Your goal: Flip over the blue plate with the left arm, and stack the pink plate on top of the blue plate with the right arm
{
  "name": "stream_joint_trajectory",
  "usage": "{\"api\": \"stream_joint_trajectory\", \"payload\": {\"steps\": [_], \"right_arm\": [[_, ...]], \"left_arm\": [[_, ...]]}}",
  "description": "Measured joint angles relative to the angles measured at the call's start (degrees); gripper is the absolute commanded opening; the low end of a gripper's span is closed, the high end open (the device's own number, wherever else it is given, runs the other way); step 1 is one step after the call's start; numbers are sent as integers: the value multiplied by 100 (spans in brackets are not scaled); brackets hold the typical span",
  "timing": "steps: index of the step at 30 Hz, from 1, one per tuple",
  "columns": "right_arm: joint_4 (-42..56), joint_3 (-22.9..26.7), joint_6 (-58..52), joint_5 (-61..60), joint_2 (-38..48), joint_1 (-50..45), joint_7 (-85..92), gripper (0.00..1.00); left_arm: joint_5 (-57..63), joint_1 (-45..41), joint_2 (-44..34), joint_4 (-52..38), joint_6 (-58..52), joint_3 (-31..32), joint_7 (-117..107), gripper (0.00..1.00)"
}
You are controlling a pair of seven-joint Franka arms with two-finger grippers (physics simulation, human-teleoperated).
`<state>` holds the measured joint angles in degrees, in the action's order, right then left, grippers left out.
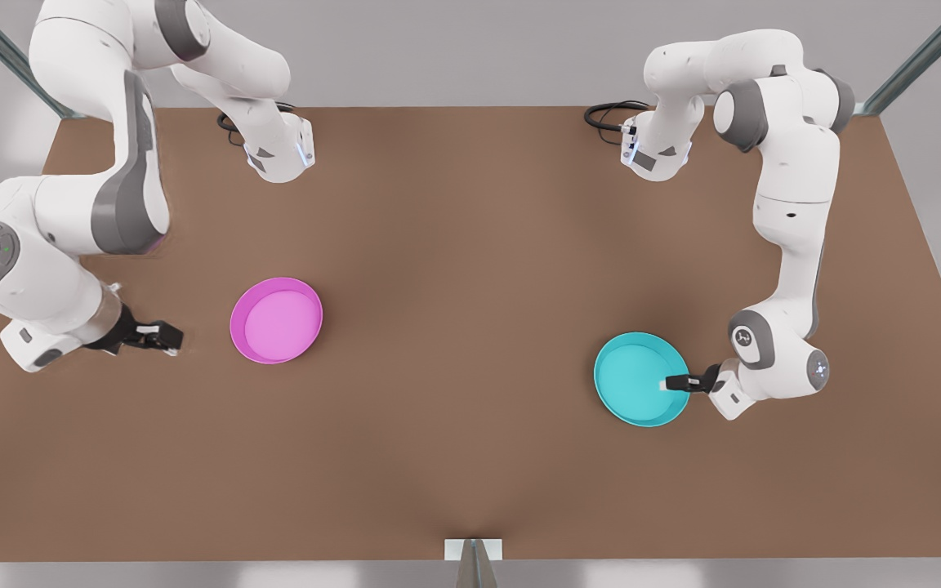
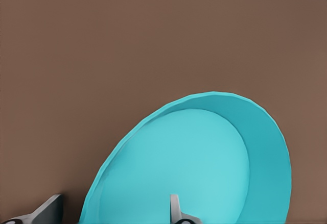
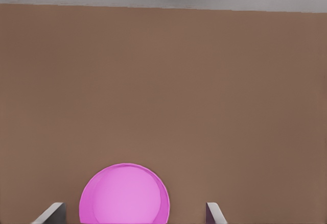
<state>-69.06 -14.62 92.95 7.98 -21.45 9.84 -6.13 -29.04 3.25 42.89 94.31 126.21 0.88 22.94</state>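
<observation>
- Blue plate (image 1: 634, 377): a round, shallow turquoise dish with a low raised rim, lying open side up on the brown table (image 1: 470, 245), toward the front view's right. In the left wrist view the plate (image 2: 204, 163) shows a paler flat inside and a darker rim band.
- Left pincer (image 1: 675, 382): it reaches in from the front view's right at the plate's near rim. In the left wrist view one finger (image 2: 176, 211) lies over the plate's inside and the other stands outside the rim, so the rim sits between them. The pincer is spread, and whether the fingers press the rim cannot be told.
- Pink plate (image 1: 276, 320): a round magenta dish of the same size, with a lighter pink inside, open side up on the table toward the front view's left, well apart from the blue plate.
- Right pincer (image 1: 167, 336): it is well above the table near the pink plate, on its outer side at the front view's left, and does not touch it. In the right wrist view its fingers (image 3: 51, 213) stand spread wide, with the pink plate (image 3: 124, 196) between them farther off.
</observation>
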Motion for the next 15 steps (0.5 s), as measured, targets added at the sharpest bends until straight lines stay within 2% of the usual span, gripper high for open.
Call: {"api": "stream_joint_trajectory", "payload": {"steps": [2, 3, 4, 5, 10, 15], "right_arm": [[16, -22, 4, -66, -1, 94, 15, 100], [-41, -65, -44, -172, 0, -69, -1, 100], [-78, -68, -49, -186, 1, -135, -9, 100], [-73, -67, -49, -212, -1, -45, 5, 100], [-64, -4, -251, -54, 7, 264, 7, 100], [-90, -49, -295, 90, -9, 129, 15, 100]], "left_arm": [[-2, 8, 0, 0, 0, -9, 0, 100], [-3, 9, 0, 0, 0, -18, 0, 90], [-4, 9, 0, 0, 0, -18, -8, 66], [-5, 9, 0, 0, 0, -18, -17, 55], [-7, 9, 26, 0, 0, -18, -17, 52], [-7, 9, 35, -1, -7, -18, -9, 47]]}}
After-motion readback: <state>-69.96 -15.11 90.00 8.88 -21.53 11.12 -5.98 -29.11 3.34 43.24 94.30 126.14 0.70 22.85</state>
